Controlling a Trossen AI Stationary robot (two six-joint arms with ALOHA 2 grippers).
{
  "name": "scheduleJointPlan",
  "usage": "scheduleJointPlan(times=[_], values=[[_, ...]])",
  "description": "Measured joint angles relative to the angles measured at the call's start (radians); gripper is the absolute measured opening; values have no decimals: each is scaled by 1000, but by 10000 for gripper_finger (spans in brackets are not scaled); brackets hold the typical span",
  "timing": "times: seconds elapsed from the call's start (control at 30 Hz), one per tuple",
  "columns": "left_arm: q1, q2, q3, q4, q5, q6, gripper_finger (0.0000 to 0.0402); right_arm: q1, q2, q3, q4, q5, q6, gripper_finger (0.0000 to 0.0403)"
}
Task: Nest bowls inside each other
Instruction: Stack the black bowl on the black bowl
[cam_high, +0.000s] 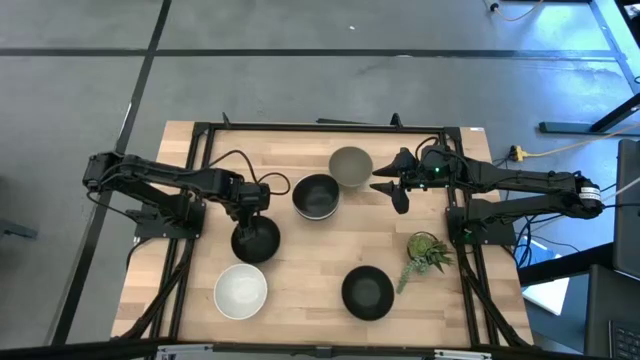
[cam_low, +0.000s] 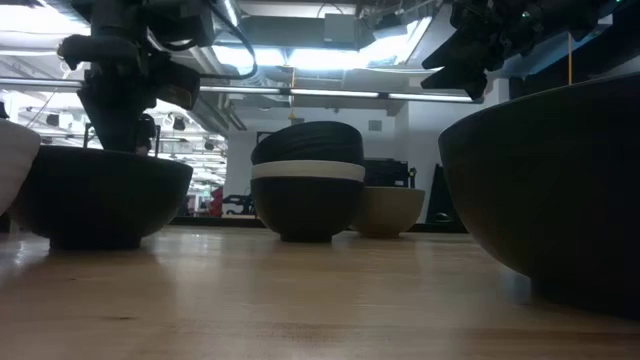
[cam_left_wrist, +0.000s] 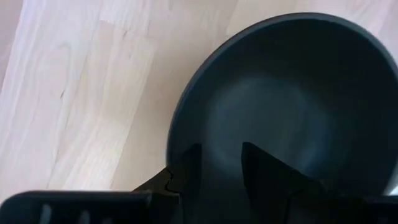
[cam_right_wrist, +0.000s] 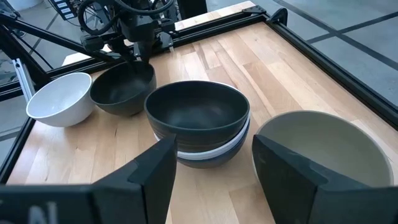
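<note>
My left gripper (cam_high: 252, 205) (cam_left_wrist: 208, 177) is open over a glossy black bowl (cam_high: 255, 241) (cam_left_wrist: 292, 106) that rests on the table. Both fingertips are over the bowl, inside its rim. A stack of three bowls, black on white on black (cam_high: 316, 196) (cam_right_wrist: 198, 118), stands mid-table. A grey-green bowl (cam_high: 351, 166) (cam_right_wrist: 317, 143) sits beside the stack. My right gripper (cam_high: 388, 192) (cam_right_wrist: 214, 180) is open and hovers near these two, touching neither. A white bowl (cam_high: 240, 290) and another black bowl (cam_high: 367, 292) sit near the table's near edge. My left gripper comes from above, pointing down, with both fingertips inside the black bowl's rim (cam_left_wrist: 176, 146) on its far side. Both fingertips are over the hollow. A gap shows between one finger and the wall. Whether either finger touches the bowl I cannot tell.
A small green plant sprig (cam_high: 428, 251) lies near the table's right edge, by the right arm's base. A black metal frame (cam_high: 300, 127) runs along the table's far edge and sides. Bare wood shows between the stack and the near black bowl.
</note>
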Motion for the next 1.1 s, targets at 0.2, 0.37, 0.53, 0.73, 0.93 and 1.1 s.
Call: scheduleJointPlan(times=[0.2,0.37,0.53,0.73,0.93,1.1], values=[[0,0,0,-1,8,3,111,0,0,0,0,0,0,211],[0,0,0,22,-12,20,112,0,0,0,0,0,0,211],[0,0,0,148,-103,87,112,0,0,0,-2,0,-5,211],[8,0,0,298,-125,157,112,0,0,0,-3,0,-19,211],[8,0,0,266,-127,220,112,0,0,0,-3,0,-23,211],[9,0,0,229,-127,237,112,0,0,0,-3,0,-26,211]])
